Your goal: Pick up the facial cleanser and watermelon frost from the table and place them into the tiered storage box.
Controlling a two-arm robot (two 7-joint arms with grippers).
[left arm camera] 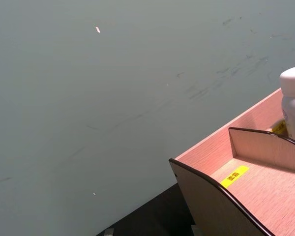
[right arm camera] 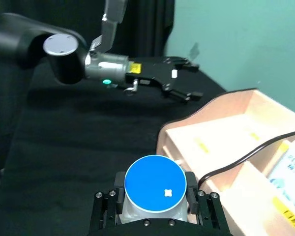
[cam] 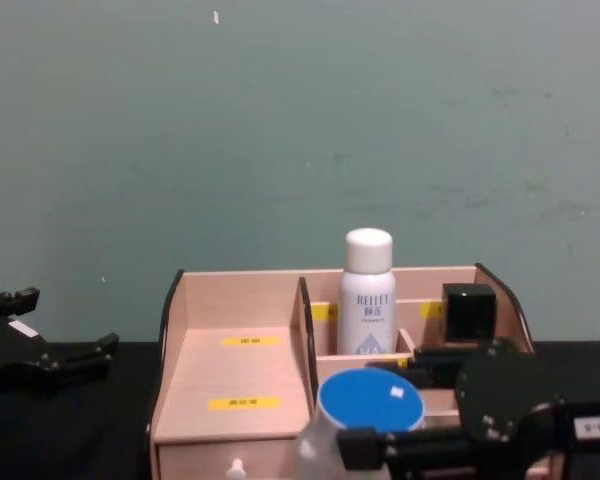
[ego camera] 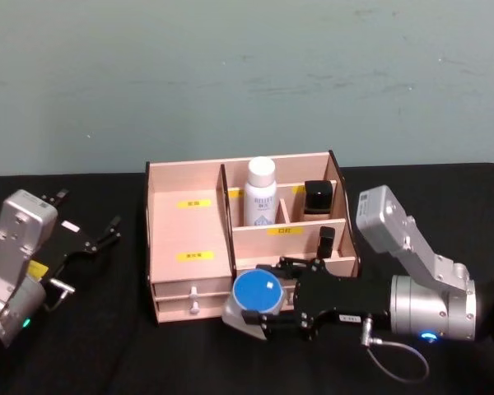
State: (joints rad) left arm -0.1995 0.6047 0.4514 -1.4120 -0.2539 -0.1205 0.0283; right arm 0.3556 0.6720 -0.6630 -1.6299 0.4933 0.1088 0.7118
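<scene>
While we hold the blue-capped tube (ego camera: 256,294) clamped in the right gripper (ego camera: 273,298) just in front of the tiered storage box (ego camera: 189,239), its drawers sit close, so a low lift could clip the front wall. The box's rear compartments already hold a white bottle (ego camera: 261,192) and a black cube (ego camera: 319,197). Left gripper (ego camera: 89,236) idles apart, left of the box above the desk (ego camera: 107,346).

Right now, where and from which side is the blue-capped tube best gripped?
Just below its round blue cap, fingers on opposite sides of the body, as the right end effector grips it. The cap is wider, so it likely stops slipping.
</scene>
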